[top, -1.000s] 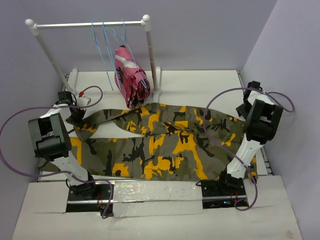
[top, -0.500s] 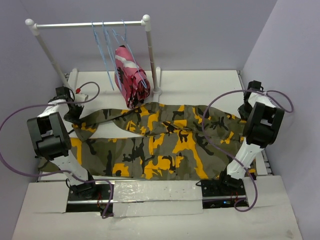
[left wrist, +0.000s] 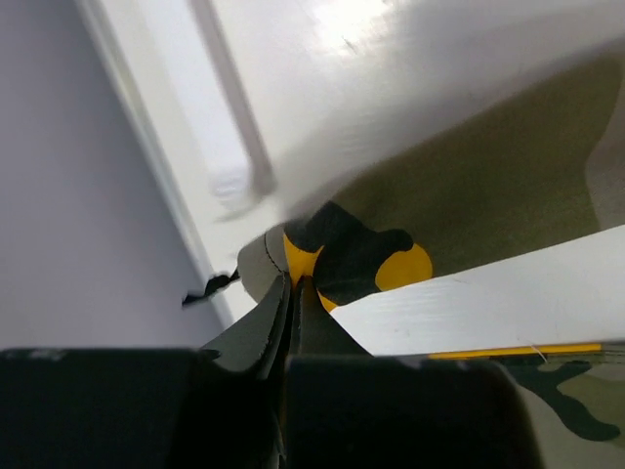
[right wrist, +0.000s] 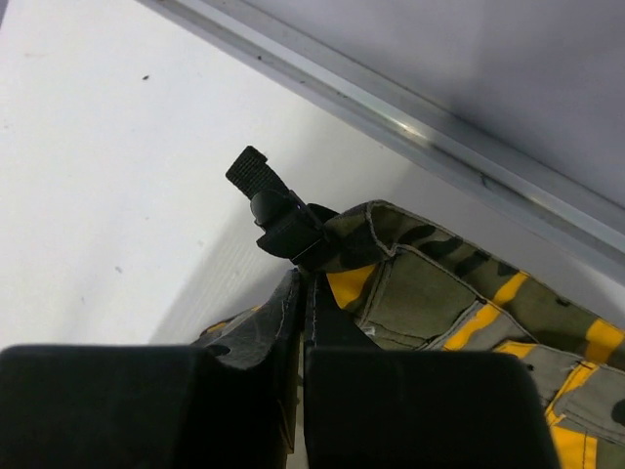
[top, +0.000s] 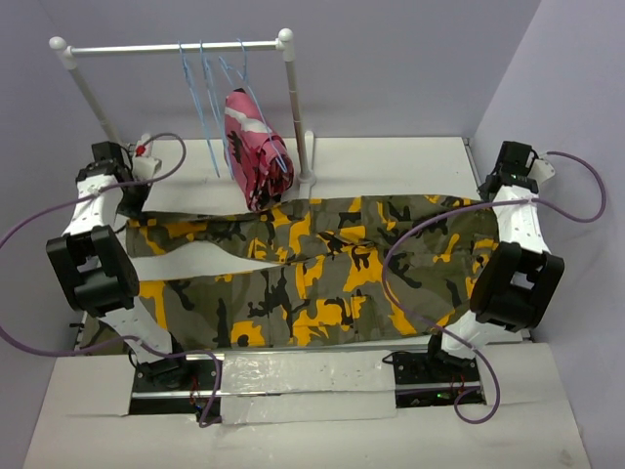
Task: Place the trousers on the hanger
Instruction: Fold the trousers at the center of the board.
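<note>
**STEP IN HAND: TROUSERS GRIPPED AT BOTH ENDS, NOT YET ON THE HANGER**

**Position.** Seen from above, the trousers (top: 322, 264) stretch across the table (top: 391, 156), running from 9 o'clock to 3 o'clock, with their far edge lifted off it. The hanger (top: 202, 103) hangs among identical ones on the white rail stand (top: 176, 46) at 11 o'clock. A pink camouflage garment (top: 252, 147) hangs just beside it.

**Tool state.** The left gripper (top: 130, 207), at 10 o'clock, is clamped on a leg end. Its wrist view shows the jaws pressed together with cloth pinched between them. The right gripper (top: 488, 193), at 2 o'clock, is clamped on the waistband corner. In its wrist view, a black buckle (right wrist: 278, 215) sits just beyond the fingertips.

**Stage.** This appears to be the grasp-and-spread step. The far edge is pulled taut between the two grippers, and no cloth touches the hanger.

**Next move (judgement).** The garment probably needs to be folded or gathered narrower. It must then be carried toward 11 o'clock and draped over the hanger's lower bar. Both grippers are occupied, so one may have to let go to steady the wire.

**Markings.** No brand, label or writing can be read in any view.
</note>
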Motion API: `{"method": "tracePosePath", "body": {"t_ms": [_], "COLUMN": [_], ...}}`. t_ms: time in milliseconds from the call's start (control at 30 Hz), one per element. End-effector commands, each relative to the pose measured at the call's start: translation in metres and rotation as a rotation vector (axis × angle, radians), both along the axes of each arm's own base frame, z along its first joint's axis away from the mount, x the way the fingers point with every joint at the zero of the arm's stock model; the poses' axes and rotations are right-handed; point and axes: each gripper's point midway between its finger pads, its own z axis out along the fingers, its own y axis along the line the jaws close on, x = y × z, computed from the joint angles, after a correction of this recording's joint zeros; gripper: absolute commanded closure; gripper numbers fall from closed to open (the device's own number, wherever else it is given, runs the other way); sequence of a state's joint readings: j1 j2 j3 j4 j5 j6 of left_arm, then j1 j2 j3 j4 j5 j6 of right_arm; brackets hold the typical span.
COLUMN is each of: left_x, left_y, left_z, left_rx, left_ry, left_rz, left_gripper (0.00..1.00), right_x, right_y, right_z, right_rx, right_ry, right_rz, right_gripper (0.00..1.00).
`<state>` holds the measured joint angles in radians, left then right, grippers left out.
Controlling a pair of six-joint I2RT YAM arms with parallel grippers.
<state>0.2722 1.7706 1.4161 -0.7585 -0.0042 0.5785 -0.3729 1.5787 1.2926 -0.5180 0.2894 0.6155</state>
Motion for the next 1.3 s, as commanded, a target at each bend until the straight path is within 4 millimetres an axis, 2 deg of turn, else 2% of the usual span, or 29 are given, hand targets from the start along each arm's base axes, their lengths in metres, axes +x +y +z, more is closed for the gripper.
{"method": "tracePosePath", "body": {"t_ms": [0, 100, 167, 200, 267, 333, 433, 533, 667, 833, 900, 967, 1033, 1100, 1133, 1167, 1267], "left_x": [0.024, 0.032, 0.027, 0.019, 0.002, -0.015, -0.045, -0.063, -0.075, -0.090, -0.088, -0.079, -0.061, -0.049, -0.044, -0.038, -0.031], "left_y": [0.017, 0.025, 0.028, 0.031, 0.035, 0.037, 0.048, 0.057, 0.066, 0.075, 0.082, 0.091, 0.098, 0.101, 0.104, 0.107, 0.115], "left_z": [0.070, 0.085, 0.087, 0.084, 0.091, 0.087, 0.087, 0.089, 0.091, 0.083, 0.089, 0.096, 0.122, 0.126, 0.134, 0.143, 0.161], "left_rx": [0.072, 0.106, 0.121, 0.144, 0.189, 0.214, 0.234, 0.232, 0.238, 0.238, 0.255, 0.270, 0.274, 0.252, 0.255, 0.266, 0.296], "left_ry": [-0.147, -0.171, -0.159, -0.131, -0.135, -0.116, -0.094, -0.090, -0.111, -0.109, -0.135, -0.163, -0.216, -0.228, -0.245, -0.268, -0.301], "left_rz": [0.041, 0.061, 0.075, 0.078, 0.060, 0.051, 0.071, 0.089, 0.095, 0.104, 0.108, 0.120, 0.130, 0.139, 0.143, 0.146, 0.153], "left_gripper": [1.00, 1.00, 1.00, 1.00, 1.00, 1.00, 1.00, 1.00, 1.00, 1.00, 1.00, 1.00, 1.00, 1.00, 1.00, 1.00, 1.00], "right_x": [0.021, 0.016, -0.001, -0.011, -0.030, -0.043, -0.061, -0.074, -0.097, -0.111, -0.110, -0.100, -0.086, -0.072, -0.066, -0.062, -0.057], "right_y": [-0.003, 0.000, -0.005, -0.006, -0.014, -0.018, -0.025, -0.030, -0.039, -0.035, -0.035, -0.036, -0.040, -0.043, -0.046, -0.049, -0.055], "right_z": [0.049, 0.053, 0.057, 0.050, 0.067, 0.075, 0.097, 0.106, 0.104, 0.094, 0.092, 0.096, 0.110, 0.114, 0.123, 0.124, 0.143], "right_rx": [-0.053, -0.040, -0.049, -0.048, -0.065, -0.074, -0.090, -0.079, -0.041, -0.033, -0.025, -0.007, 0.011, 0.036, 0.032, 0.036, 0.010], "right_ry": [-0.171, -0.173, -0.181, -0.178, -0.247, -0.282, -0.348, -0.386, -0.404, -0.408, -0.420, -0.456, -0.485, -0.484, -0.496, -0.491, -0.519], "right_rz": [0.017, 0.020, -0.038, -0.061, -0.133, -0.175, -0.223, -0.251, -0.286, -0.296, -0.297, -0.281, -0.260, -0.242, -0.235, -0.232, -0.235], "right_gripper": [1.00, 1.00, 1.00, 1.00, 1.00, 1.00, 1.00, 1.00, 1.00, 1.00, 1.00, 1.00, 1.00, 1.00, 1.00, 1.00, 1.00]}}
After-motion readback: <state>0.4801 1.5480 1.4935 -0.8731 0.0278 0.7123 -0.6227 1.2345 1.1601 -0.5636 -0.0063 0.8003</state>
